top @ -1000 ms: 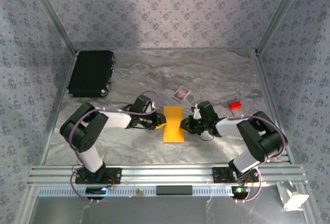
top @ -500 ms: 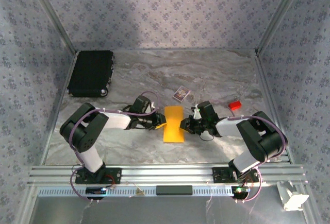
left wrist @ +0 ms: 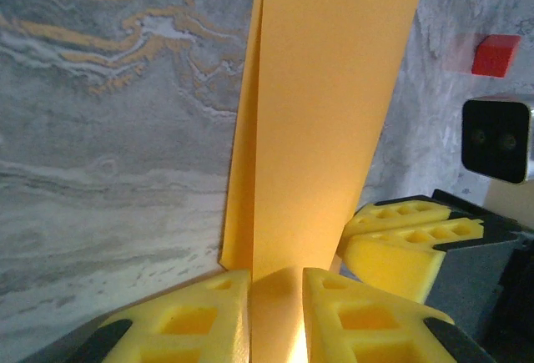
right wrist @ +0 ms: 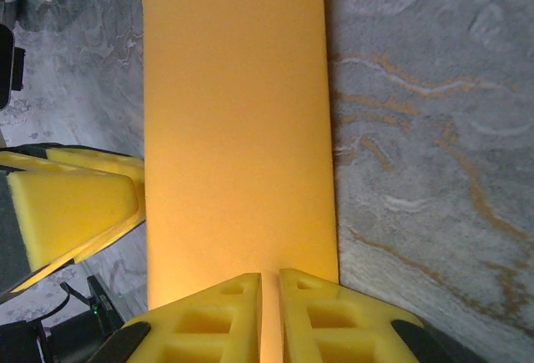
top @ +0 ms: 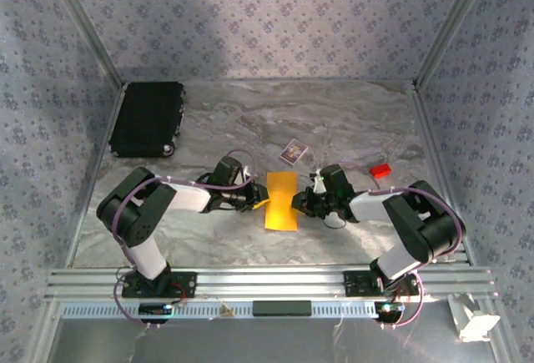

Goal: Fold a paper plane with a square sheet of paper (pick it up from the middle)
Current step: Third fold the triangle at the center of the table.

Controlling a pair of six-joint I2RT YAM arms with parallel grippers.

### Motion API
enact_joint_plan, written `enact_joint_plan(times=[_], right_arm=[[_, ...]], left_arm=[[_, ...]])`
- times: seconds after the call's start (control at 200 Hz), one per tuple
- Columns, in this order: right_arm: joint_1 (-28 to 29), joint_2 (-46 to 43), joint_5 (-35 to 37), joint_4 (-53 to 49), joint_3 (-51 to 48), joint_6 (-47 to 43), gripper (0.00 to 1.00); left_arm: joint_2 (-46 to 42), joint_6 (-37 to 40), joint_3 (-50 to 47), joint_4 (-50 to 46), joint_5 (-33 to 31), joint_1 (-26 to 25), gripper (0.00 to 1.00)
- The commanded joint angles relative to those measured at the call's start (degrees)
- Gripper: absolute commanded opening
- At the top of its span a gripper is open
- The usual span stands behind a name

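Wrist views show right tool (right wrist: 269,284) pinching folded paper (right wrist: 238,129); grip of left tool (left wrist: 275,284) unclear.

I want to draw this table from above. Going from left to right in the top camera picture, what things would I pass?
black case → left gripper → orange paper → right gripper → red block. The small card lines up with the paper, so I left it out.

Mid-worktop (top: 350,121): folded orange-yellow paper sheet (top: 281,201) is lying flat; small purple-and-white patterned card (top: 292,152) is sitting just behind it, tiny red block (top: 380,170) lying to the right.
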Motion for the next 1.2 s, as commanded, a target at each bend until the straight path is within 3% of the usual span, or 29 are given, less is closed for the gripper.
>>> enact_joint_plan(times=[0.0, 0.48, 0.89, 1.194], right_arm=[[-0.23, 0.55, 1.18, -2.36, -1.62, 0.58, 0.15], [-0.36, -0.09, 0.9, -2.36, -1.82, 0.59, 0.15], [-0.58, -0.62, 1.24, -2.54, -1.97, 0.57, 0.15], [-0.65, -0.64, 0.72, -2.52, -1.87, 0.36, 0.15]], left_arm=[[-0.88, -1.33, -0.6, 3.77, 1.32, -0.06, 0.22], [0.75, -7.11, -3.22, 12.31, 2.65, -0.04, 0.29], [-0.92, -10.56, -4.98, 10.08, 0.79, -0.98, 0.37], [0.14, -8.26, -3.0, 8.59, 1.65, -1.14, 0.27]])
